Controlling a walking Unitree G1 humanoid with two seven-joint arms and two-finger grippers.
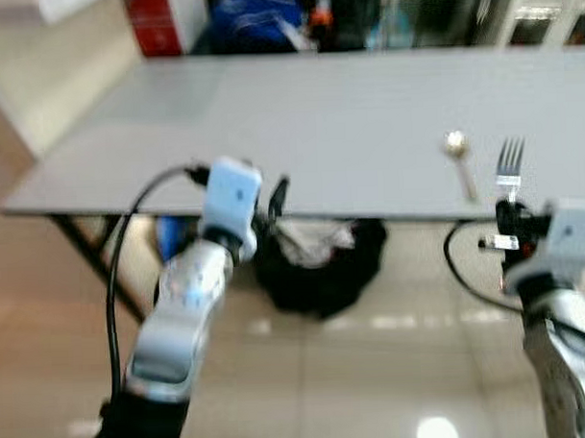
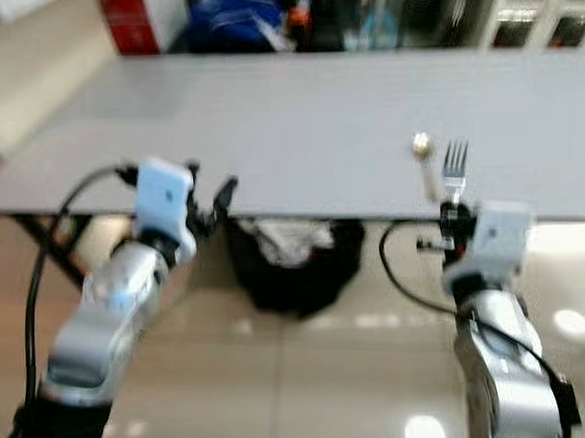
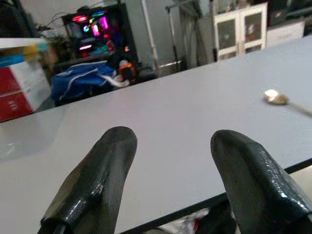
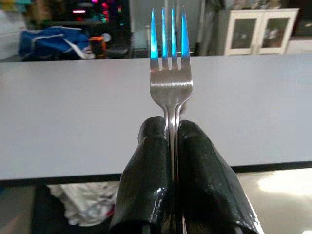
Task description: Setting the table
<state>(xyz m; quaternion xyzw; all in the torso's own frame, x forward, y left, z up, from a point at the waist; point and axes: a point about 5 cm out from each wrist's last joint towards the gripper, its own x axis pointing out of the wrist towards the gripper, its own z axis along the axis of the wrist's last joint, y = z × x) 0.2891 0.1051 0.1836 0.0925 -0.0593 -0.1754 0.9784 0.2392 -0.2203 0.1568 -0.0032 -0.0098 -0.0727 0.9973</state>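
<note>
Grey table point(image 1: 299, 132) spreads ahead; the left gripper point(image 3: 170, 161) hovers at its near edge, fingers wide and empty. Right of the spoon point(image 1: 458, 156), the right gripper point(image 4: 171, 146) pinches the fork point(image 4: 169, 73); lay it parallel, just beside.

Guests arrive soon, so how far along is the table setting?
Done: a spoon already lies on the grey table near its front edge. In hand: the right gripper is shut on a fork, tines pointing over the table edge beside the spoon, not yet laid down. Left: placing the fork. The left gripper is open and holds nothing.
</note>
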